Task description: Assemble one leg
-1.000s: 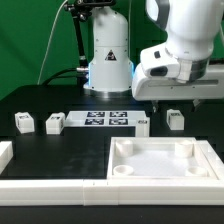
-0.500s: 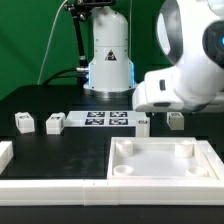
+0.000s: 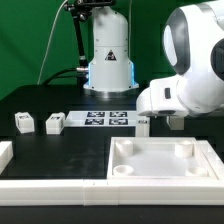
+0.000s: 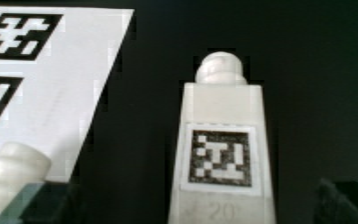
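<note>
The arm [image 3: 195, 70] has swung lower, so the gripper [image 4: 179, 205] now hangs over the leg [image 3: 143, 125], which lies on the table [image 3: 40, 105] just beside the marker board [image 3: 105, 119]. Its fingers are spread apart and hold nothing; a grasp looks likely next.

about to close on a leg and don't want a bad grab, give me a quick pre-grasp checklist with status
1. gripper open: ok, its dark fingers stand wide apart.
2. leg lined up between the fingers: ok in the wrist view.
3. fingers low enough to grip: cannot tell.
4. second leg clear of the nearer finger: cannot tell, it lies close by.
5. marker board apart from the leg: ok, dark gap between.
</note>
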You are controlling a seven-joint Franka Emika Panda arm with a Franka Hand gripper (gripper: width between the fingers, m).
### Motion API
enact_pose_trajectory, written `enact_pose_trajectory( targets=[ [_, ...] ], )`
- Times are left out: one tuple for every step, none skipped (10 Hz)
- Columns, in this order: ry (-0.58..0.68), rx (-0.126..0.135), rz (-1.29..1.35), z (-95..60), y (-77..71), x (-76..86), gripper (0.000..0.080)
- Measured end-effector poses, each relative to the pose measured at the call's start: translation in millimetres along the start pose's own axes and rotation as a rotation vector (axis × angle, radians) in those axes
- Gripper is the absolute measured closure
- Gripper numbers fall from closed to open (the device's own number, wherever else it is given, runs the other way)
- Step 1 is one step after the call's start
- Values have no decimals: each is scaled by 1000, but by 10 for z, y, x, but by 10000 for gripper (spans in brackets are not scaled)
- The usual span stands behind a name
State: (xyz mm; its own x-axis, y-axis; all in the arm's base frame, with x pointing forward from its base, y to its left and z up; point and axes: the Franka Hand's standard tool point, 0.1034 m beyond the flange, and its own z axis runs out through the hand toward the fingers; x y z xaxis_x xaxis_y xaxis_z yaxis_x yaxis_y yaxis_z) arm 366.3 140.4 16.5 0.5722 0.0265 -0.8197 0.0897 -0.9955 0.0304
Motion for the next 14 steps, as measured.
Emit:
enact_pose_trajectory(
  targets=[
    [-2, 0, -2, 61, 13, 1, 150],
    [-8, -1, 2, 129, 20, -9, 150],
    [-17, -4, 8, 184, 17, -25, 150],
    [-20, -5, 11, 200, 16, -25, 263],
    [-20, -5, 11, 200, 16, -24, 263],
    [-20, -5, 11, 200, 16, -24, 399],
    [-20, -5, 10, 200, 16, -24, 512],
    [-20, -5, 10, 200, 16, -24, 512],
    [-20, -5, 10, 200, 16, -24, 512],
    [-20, -5, 10, 200, 16, -24, 512],
    [-20, -5, 10, 200, 16, -24, 512],
    [-20, -5, 10, 200, 16, -24, 512],
    [-20, -5, 10, 200, 16, -24, 512],
    [-27, -6, 3, 172, 27, -46, 512]
  ],
)
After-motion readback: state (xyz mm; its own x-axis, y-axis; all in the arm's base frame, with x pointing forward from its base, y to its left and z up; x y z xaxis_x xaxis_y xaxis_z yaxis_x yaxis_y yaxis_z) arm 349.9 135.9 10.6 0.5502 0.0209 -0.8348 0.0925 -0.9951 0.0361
